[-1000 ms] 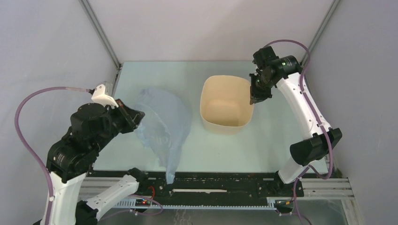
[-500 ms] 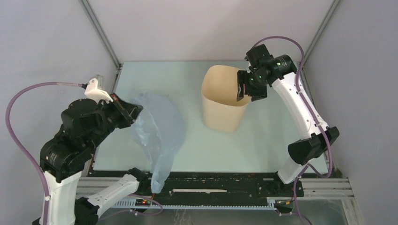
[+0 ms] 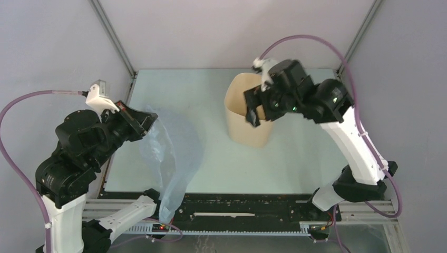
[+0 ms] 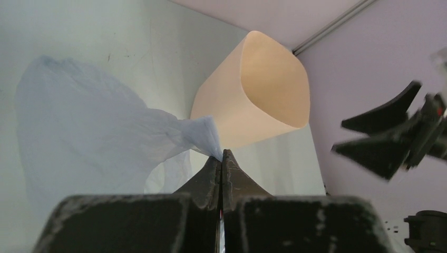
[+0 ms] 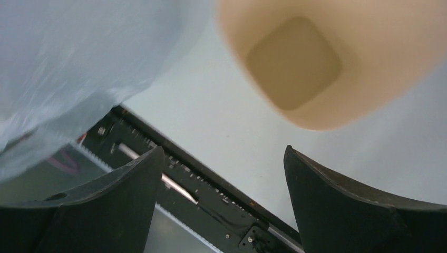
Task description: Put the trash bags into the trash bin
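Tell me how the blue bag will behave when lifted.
Probably floppy: the bag hangs in crumpled folds from the pinch in the left end effector. Likely very light, since it is thin enough to see through. It may drape over the bin rim rather than drop in.

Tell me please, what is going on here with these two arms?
The left hand is shut on a bunched end of the pale-blue plastic bag and holds it up over the table, the rest hanging down. The right hand is open and empty, close to the mouth of the beige bin. The bin has nothing inside, and the bag is not yet in it.
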Controlling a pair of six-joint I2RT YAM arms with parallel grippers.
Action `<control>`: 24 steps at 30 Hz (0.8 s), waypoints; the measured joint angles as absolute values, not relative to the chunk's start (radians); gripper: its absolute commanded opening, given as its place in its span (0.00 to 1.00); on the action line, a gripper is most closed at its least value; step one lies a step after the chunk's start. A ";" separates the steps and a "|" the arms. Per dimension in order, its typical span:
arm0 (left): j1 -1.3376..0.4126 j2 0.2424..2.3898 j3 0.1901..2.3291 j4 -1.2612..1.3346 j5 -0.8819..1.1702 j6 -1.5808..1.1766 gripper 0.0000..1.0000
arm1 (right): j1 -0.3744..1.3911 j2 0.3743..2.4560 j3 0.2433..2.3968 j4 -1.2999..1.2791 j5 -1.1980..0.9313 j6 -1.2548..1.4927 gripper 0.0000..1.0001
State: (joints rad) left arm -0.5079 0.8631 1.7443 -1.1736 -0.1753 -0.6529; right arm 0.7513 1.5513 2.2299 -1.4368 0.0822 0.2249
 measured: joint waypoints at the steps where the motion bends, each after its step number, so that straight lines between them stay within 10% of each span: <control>1: -0.508 0.865 1.753 -1.173 -0.173 -0.655 0.00 | 0.816 1.542 2.219 -1.424 0.094 0.219 0.93; 12: -0.493 0.883 1.801 -1.113 -0.055 -0.764 0.00 | 1.308 1.584 1.872 -1.048 0.025 0.197 0.94; 24: -0.454 0.920 1.888 -0.997 0.086 -0.892 0.00 | 1.323 1.561 1.841 -0.811 -0.043 0.384 0.93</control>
